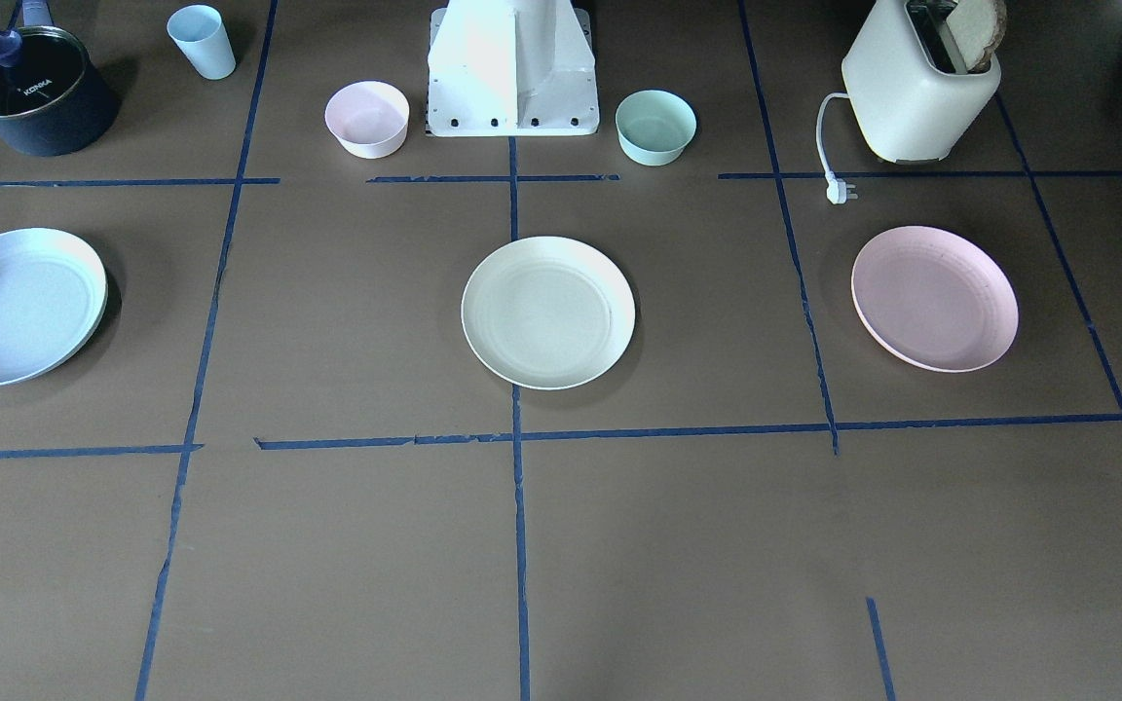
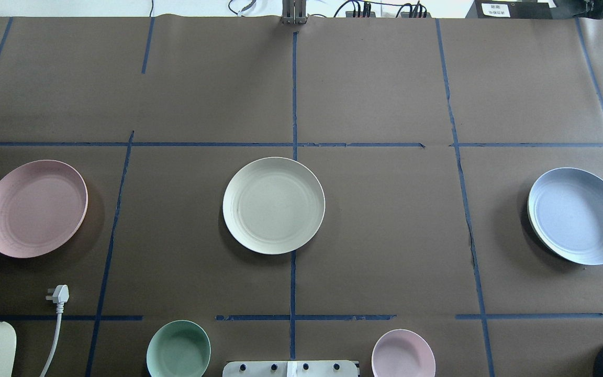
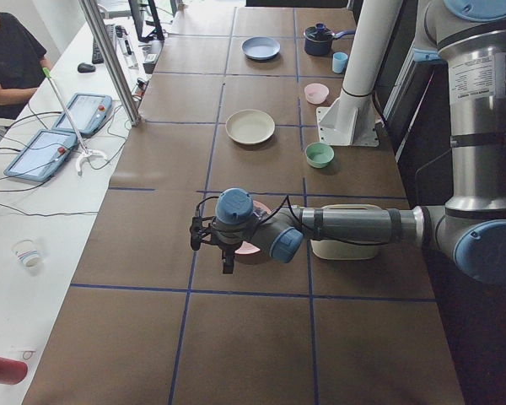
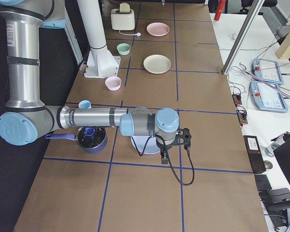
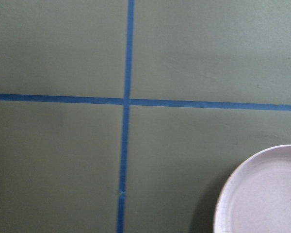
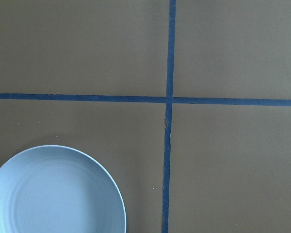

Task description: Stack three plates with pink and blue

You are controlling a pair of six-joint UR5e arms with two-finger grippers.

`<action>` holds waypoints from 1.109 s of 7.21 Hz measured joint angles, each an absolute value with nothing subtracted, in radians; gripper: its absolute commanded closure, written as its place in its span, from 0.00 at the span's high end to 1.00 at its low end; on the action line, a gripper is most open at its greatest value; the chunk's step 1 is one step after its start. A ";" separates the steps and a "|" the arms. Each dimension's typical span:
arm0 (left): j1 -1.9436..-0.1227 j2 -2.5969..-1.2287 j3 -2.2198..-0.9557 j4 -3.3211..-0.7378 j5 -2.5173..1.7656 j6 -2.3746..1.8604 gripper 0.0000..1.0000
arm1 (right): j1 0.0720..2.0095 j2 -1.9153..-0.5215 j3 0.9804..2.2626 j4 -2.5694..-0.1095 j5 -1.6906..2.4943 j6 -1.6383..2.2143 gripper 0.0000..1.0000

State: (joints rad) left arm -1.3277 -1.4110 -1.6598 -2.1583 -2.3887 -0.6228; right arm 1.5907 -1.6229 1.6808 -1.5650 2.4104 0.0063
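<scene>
Three plates lie apart in a row on the brown table. The cream plate [image 2: 274, 205] is in the middle, also in the front view [image 1: 548, 312]. The pink plate [image 2: 34, 208] is on my left side [image 1: 933, 298]. The light blue plate [image 2: 579, 215] is on my right side [image 1: 18, 305]. My left gripper [image 3: 228, 260] hangs above the pink plate's edge [image 5: 262, 194]. My right gripper [image 4: 163, 154] hangs above the blue plate's edge [image 6: 56, 194]. Both grippers show only in the side views, and both are open.
Near the robot base [image 2: 291, 368] stand a mint-green bowl [image 2: 178, 350] and a small pink bowl [image 2: 403, 354]. A toaster [image 1: 921, 88] with a loose plug [image 2: 58, 295] is at my left. A dark pot [image 1: 35, 92] and a blue cup [image 1: 202, 41] are at my right.
</scene>
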 measured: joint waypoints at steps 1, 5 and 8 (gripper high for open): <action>-1.257 -1.403 -1.654 -2.223 -2.360 -0.717 1.00 | 1.591 -1.623 1.681 -1.565 2.411 0.006 1.00; -1.026 -1.401 -1.599 -2.394 -2.177 -0.971 1.00 | 1.591 -1.623 1.683 -1.565 2.412 0.006 1.00; -0.980 -1.408 -1.556 -2.450 -2.147 -1.020 0.60 | 1.591 -1.624 1.688 -1.565 2.414 0.006 1.00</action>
State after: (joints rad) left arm -0.9797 -1.4076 -1.5560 -2.4501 -2.1472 -1.0196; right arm 1.5908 -1.6243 1.6881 -1.5653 2.4142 0.0061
